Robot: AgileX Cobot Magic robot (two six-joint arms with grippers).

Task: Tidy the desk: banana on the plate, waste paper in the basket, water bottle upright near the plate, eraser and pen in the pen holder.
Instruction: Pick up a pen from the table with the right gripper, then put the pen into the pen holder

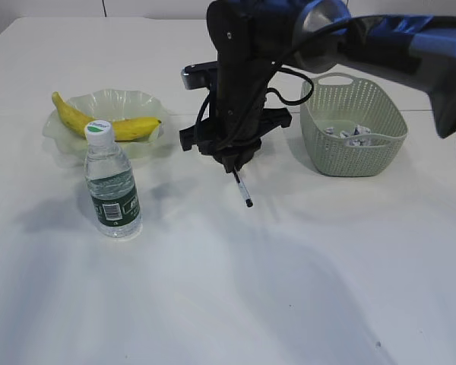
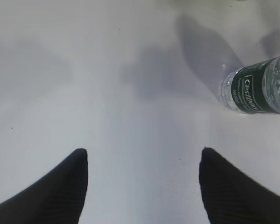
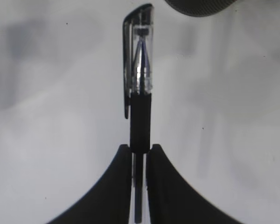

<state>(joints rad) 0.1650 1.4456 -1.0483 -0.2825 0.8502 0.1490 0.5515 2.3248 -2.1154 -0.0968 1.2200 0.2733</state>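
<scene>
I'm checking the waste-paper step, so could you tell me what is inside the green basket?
Crumpled paper lies in the basket; the near wall hides its floor.

Lighting is looking bright and pretty even here, with the white surface bouncing it around and washing out a bit toward the far edge. Shadows are staying soft and grey: a broad smudgy one is spreading under the arm, and a fainter one is trailing left of the bottle. The near arm at top right is going blurry in the exterior view. In the right wrist view the pen cap is catching small glints, and the dark thing at the top edge is sitting out of focus. The left wrist view is looking hazy, low in contrast.
</scene>
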